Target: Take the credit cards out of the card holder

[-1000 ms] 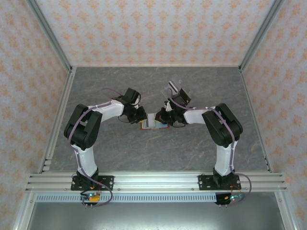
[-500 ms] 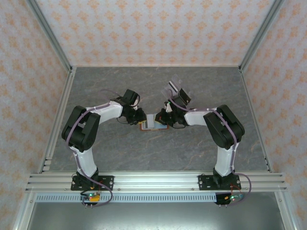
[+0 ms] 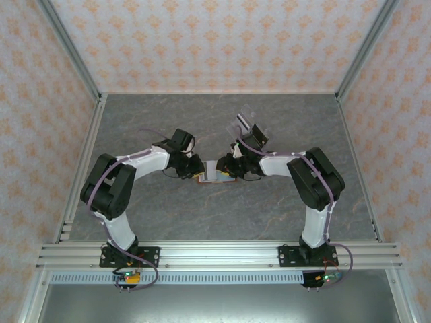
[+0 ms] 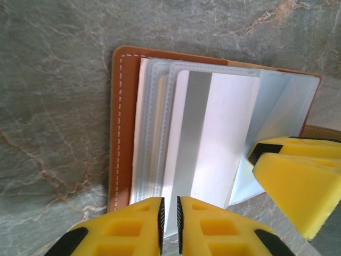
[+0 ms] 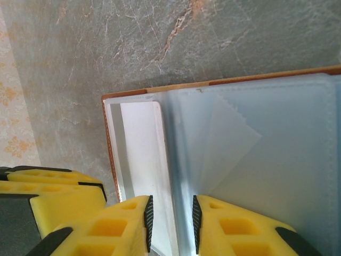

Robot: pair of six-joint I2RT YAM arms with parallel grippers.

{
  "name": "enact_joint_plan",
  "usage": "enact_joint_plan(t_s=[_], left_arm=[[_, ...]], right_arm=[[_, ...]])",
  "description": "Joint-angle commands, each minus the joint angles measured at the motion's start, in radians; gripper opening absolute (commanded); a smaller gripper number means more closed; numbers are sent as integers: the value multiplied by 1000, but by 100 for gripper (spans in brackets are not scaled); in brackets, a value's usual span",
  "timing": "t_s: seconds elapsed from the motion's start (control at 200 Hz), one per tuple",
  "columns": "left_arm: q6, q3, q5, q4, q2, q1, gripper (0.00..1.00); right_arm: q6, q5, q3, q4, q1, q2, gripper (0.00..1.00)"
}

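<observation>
i see the left end effector [image 4: 169, 213] slightly open over a white card [image 4: 208, 133] by its near edge; the open card holder [image 4: 120, 122] lies just ahead, with the right end effector [image 5: 172, 213] slightly apart over its sleeves [image 5: 256, 144].

The table [image 3: 269, 202] is a grey slab veined like marble, with paler streaks and a few rusty ones running through it. Metal rails fence it on the left and right, and a wider rail runs along the near edge. The holder [image 3: 215, 172] lies open and flat on the stone near the middle. Its brown stitched rim rests on the surface and its pale clear pockets face up. Further back, well apart from it, a small clear piece [image 3: 241, 121] seems to lie on the stone too, though it's too small to make out.
</observation>
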Motion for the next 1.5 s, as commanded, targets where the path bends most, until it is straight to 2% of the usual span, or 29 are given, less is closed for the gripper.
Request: enact_joint_plan(t_s=[0.0,0.46,0.771,1.056,1.146,1.391,1.496], left_arm=[[-15,1,12,30,32,-9,15],[-14,16,-14,14,65,-12,18],[-16,24,14,31,107,-24,10],[-13,27,-18,2,106,-23,9],[-13,26,-27,-4,107,-23,9],[-17,18,-14,11,111,-24,9],[-17,14,30,40,119,-24,9]], right_arm=[[-19,-13,19,-36,1,8,28],[-29,-35,27,-36,1,11,29],[-25,-59,28,-21,2,28,17],[-37,56,21,-78,2,5,17],[-40,82,21,-94,2,3,19],[-10,7,18,-24,2,45,20],[5,-48,21,19,2,64,20]])
